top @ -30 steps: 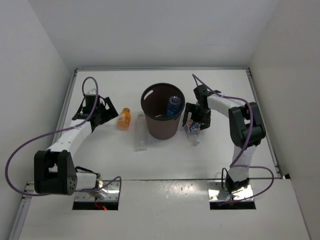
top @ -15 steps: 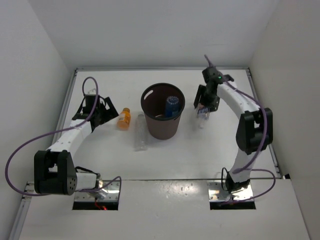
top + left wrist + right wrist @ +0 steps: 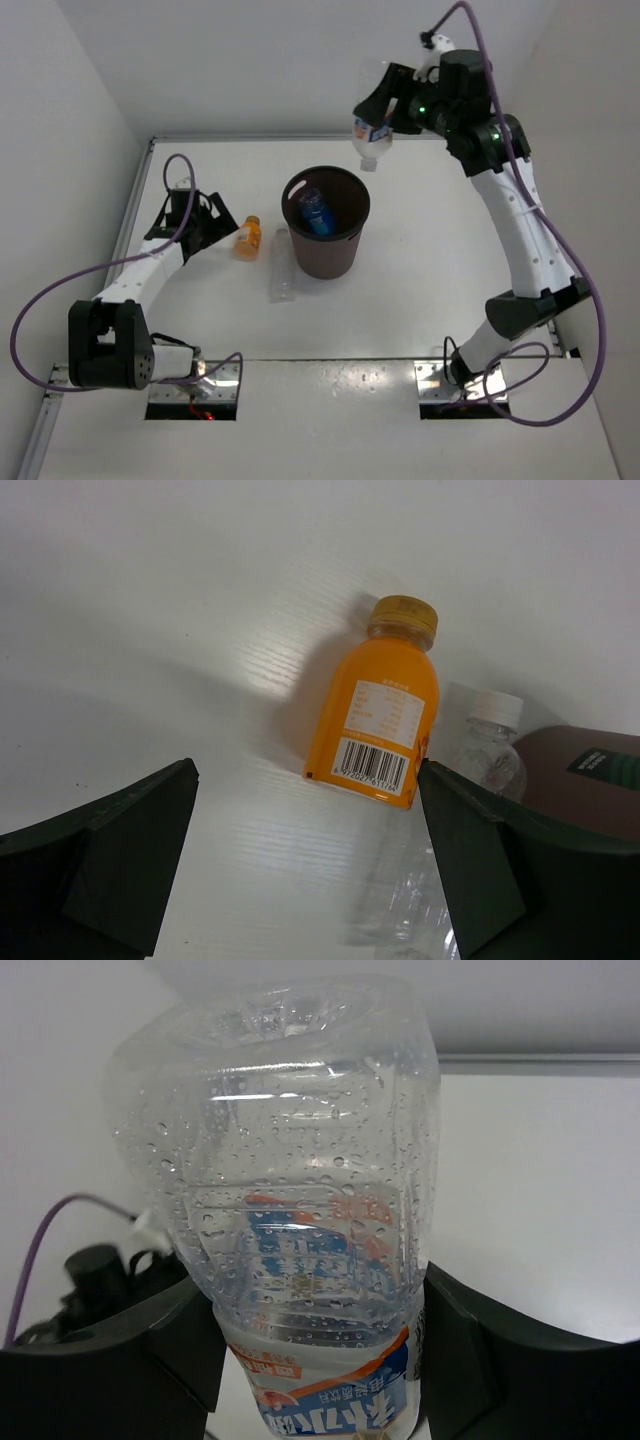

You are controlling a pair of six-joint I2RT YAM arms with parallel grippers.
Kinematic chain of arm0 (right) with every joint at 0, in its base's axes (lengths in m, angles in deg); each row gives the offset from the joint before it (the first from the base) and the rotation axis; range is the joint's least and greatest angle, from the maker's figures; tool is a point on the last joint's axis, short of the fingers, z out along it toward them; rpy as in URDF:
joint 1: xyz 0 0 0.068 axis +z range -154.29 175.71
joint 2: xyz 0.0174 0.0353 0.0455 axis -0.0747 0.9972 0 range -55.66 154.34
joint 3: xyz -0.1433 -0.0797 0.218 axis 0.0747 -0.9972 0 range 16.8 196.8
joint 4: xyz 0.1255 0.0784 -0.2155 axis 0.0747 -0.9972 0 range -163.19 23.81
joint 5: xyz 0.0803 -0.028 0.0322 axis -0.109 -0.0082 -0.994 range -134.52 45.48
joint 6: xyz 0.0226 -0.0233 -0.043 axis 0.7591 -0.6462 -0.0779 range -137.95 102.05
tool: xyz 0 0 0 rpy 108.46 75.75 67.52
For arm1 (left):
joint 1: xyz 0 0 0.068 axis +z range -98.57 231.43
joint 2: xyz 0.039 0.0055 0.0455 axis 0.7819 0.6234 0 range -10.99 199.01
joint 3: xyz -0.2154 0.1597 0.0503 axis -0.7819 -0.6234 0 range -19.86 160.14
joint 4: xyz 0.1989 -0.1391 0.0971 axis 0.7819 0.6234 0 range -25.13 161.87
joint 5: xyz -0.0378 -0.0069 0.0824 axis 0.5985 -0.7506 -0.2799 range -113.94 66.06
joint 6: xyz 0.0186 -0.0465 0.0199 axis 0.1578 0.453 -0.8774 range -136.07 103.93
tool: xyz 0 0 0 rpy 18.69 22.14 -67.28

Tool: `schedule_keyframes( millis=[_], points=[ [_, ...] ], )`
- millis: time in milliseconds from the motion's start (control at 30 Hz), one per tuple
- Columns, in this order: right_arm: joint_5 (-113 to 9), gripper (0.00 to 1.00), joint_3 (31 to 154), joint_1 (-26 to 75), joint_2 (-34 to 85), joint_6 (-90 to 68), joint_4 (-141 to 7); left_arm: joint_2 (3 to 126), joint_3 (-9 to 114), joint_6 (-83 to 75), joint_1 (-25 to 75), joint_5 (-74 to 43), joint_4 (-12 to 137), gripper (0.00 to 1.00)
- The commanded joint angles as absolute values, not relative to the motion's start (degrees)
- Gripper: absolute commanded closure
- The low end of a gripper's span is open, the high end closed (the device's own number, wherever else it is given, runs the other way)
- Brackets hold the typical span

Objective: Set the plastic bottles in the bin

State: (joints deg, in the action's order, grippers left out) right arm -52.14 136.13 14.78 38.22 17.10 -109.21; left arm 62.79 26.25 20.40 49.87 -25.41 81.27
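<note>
As you look down from above, right gripper [image 3: 380, 108]: clamped on the clear bottle with the white label [image 3: 366, 135], high over the table [image 3: 430, 290]; your wrist view shows a finger [image 3: 110, 1360] pressed to each side of the label.
Held bottle: cap end down, droplets inside. Its cap is cut off at the bottom of the wrist view, and you cannot tell from above whether it hangs over the bin [image 3: 325, 255] or behind it.
Bin contents: blue-labelled bottle [image 3: 315, 212] leaning inside, its lower end hidden by the wall.
Left gripper [image 3: 216, 228]: jaws wide apart, low over the table, holding nothing, facing the orange bottle [image 3: 375, 720].
Orange bottle: lying left of the bin, apart from both fingers.
Slim clear bottle [image 3: 482, 765]: lying between the orange bottle and the bin; faint against the white table, its lower half hard to make out.
</note>
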Motion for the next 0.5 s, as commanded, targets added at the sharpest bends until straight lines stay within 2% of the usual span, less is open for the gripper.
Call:
schedule_keyframes(
  millis=[0, 200, 367, 400, 433, 467],
  points=[
    [-56.57, 0.89, 135.11, 20.66, 40.84, 14.14, -107.23, 62.84, 26.90, 21.64, 49.76, -24.64, 79.64, 0.01],
    [-48.75, 0.88, 129.14, 31.13, 40.59, 11.50, -104.88, 62.31, 25.84, 21.64, 49.76, -24.64, 79.64, 0.01],
    [-41.98, 0.80, 118.23, 34.38, 37.41, 10.44, -101.08, 61.79, 24.70, 21.64, 49.76, -24.64, 79.64, 0.01],
    [-40.84, 0.76, 117.53, 35.08, 37.41, 10.44, -101.08, 61.26, 24.70, 21.64, 49.76, -24.64, 79.64, 0.01],
    [-39.18, 0.65, 116.39, 35.09, 37.41, 10.44, -101.08, 61.26, 24.70, 21.64, 49.76, -24.64, 79.64, 0.01],
    [-38.64, 0.43, 116.38, 35.09, 37.41, 10.44, -101.08, 61.26, 24.70, 21.64, 49.76, -24.64, 79.64, 0.01]
  ],
)
